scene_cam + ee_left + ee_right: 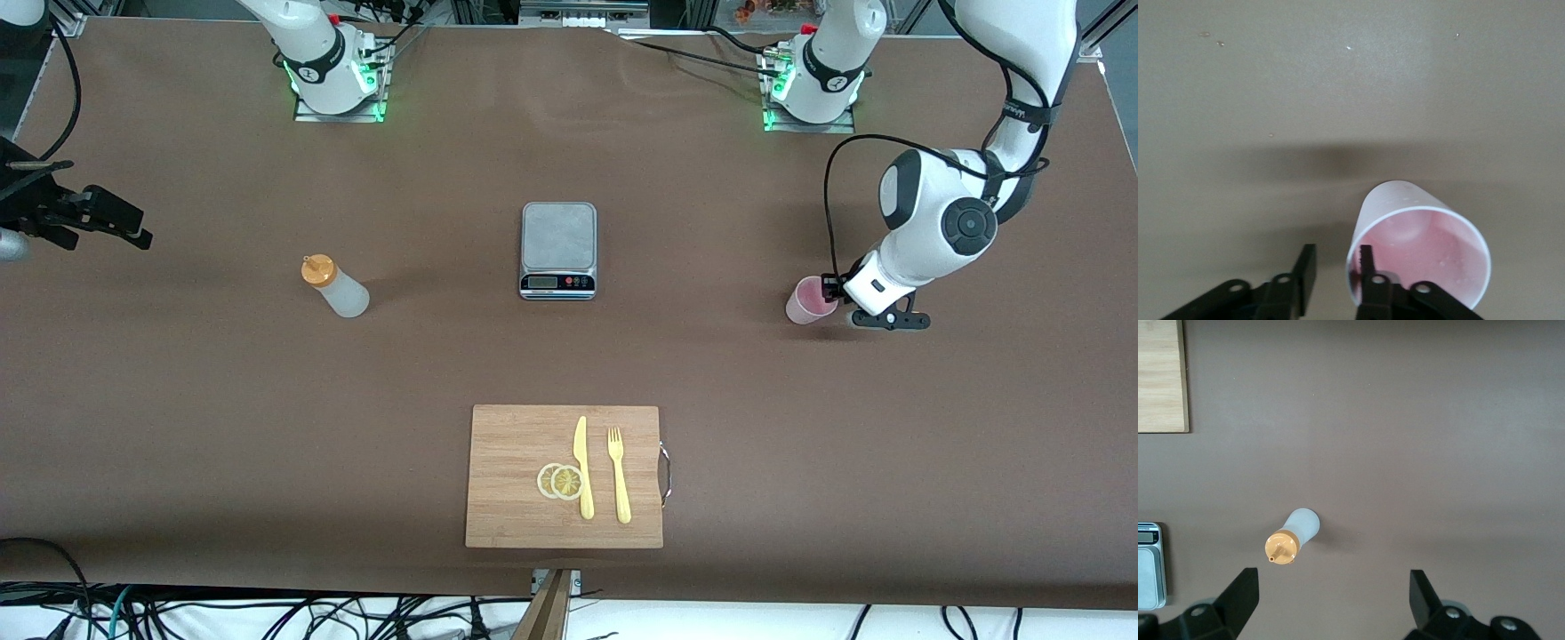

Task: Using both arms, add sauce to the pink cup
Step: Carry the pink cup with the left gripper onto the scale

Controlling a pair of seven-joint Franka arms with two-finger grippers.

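Note:
The pink cup (809, 302) stands upright on the table toward the left arm's end. My left gripper (832, 289) is low at its rim, closing. In the left wrist view the cup (1405, 207) is empty; one finger (1366, 261) is just inside the rim and the other (1308, 267) is outside, so my left gripper (1337, 267) straddles the wall without pinching it. The sauce bottle (336, 286) with its orange cap stands toward the right arm's end. My right gripper (116, 222) hangs open and empty at that end of the table, above and beside the bottle (1293, 537), as the right wrist view (1335, 587) shows.
A steel kitchen scale (557, 249) sits mid-table between bottle and cup. A wooden cutting board (507, 471) lies nearer the front camera, with two lemon slices (560, 481), a yellow knife (583, 467) and a yellow fork (618, 473). Brown cloth covers the table.

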